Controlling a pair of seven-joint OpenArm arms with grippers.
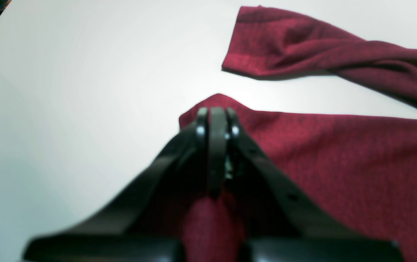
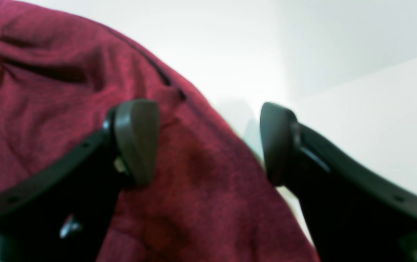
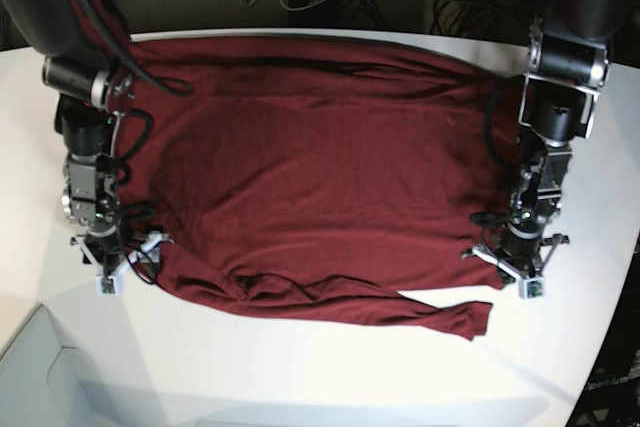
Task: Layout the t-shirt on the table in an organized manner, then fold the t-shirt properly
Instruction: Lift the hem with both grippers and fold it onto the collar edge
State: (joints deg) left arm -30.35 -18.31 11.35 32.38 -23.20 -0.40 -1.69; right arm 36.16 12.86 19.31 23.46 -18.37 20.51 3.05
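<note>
Left wrist view shows the left end effector (image 1: 213,122) closed on the t-shirt (image 1: 339,160) edge, while the right end effector (image 2: 208,142) is open, so it should pinch its edge before pulling evenly.

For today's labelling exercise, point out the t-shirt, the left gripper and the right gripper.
t-shirt (image 3: 320,167): base view, middle of the spread body.
left gripper (image 1: 213,122): left wrist view, closed fingertips pinching the cloth edge.
right gripper (image 2: 208,142): right wrist view, gap between the open fingers.

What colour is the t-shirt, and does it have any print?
Plain dark red, no print visible; the t-shirt shows best in the base view.
</note>
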